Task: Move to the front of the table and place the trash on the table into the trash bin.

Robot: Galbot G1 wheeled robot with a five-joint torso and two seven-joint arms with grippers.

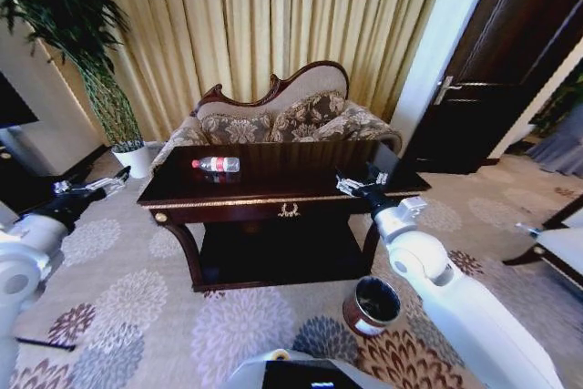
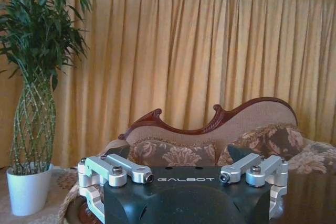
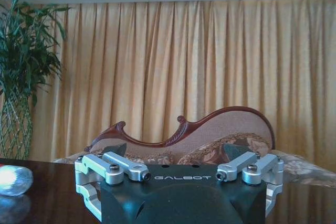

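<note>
The large dark glossy wooden bench (image 1: pixel 273 190) with gold edge trim stands in front of a sofa, a gold emblem on its front drawer and a lower shelf beneath. A small clear plastic bottle (image 1: pixel 216 164) with a red label lies on its side on the bench top, toward the back left part. The small round reddish-brown trash bin (image 1: pixel 371 306), metallic-rimmed and black inside, stands upright on the carpet by the bench's front right leg, well below the top.
</note>
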